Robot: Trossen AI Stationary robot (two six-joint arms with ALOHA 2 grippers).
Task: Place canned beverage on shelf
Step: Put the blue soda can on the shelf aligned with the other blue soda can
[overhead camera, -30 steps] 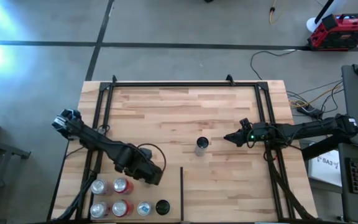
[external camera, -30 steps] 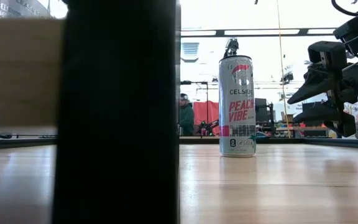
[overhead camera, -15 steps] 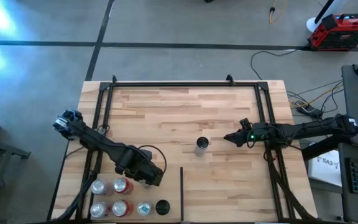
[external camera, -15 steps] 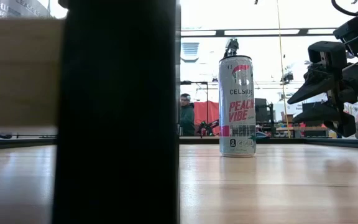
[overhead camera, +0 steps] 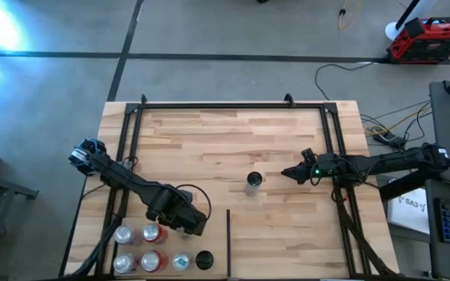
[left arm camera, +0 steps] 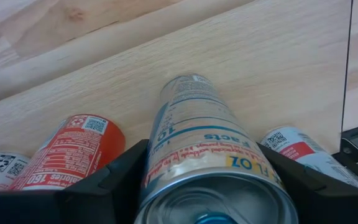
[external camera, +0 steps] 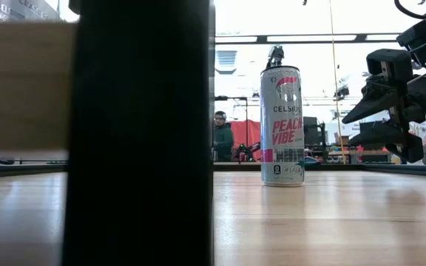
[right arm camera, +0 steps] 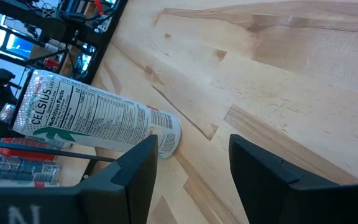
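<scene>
The shelf is a light wooden board (overhead camera: 209,140) framed by black rails, with a thin black divider strip (overhead camera: 228,242) at its near edge. A tall white Celsius can (overhead camera: 254,182) stands upright on its base at the board's middle (external camera: 282,125). My right gripper (overhead camera: 285,172) is open just right of it, apart from it (right arm camera: 191,146). My left gripper (overhead camera: 187,225) is over a group of cans (overhead camera: 139,248) at the near left corner. It is shut on a pale can (left arm camera: 194,124) with blue and red print. My left gripper pinches the pale can between its two fingers, one finger (left arm camera: 124,171) on each side of the can's upper wall (left arm camera: 160,163), below the top rim. The fingers come from above, slanting down along the can. I cannot tell whether its base is clear of the board.
Red and white cans stand close on both sides of the held can (left arm camera: 73,149) (left arm camera: 291,146). A black round object (overhead camera: 204,259) sits next to the divider. A dark post (external camera: 139,133) blocks the left of the low view. A person (external camera: 220,137) shows far behind the table.
My left gripper has shifted a little toward the table's near edge, over the group of cans. The standing can and my right gripper have kept still.
</scene>
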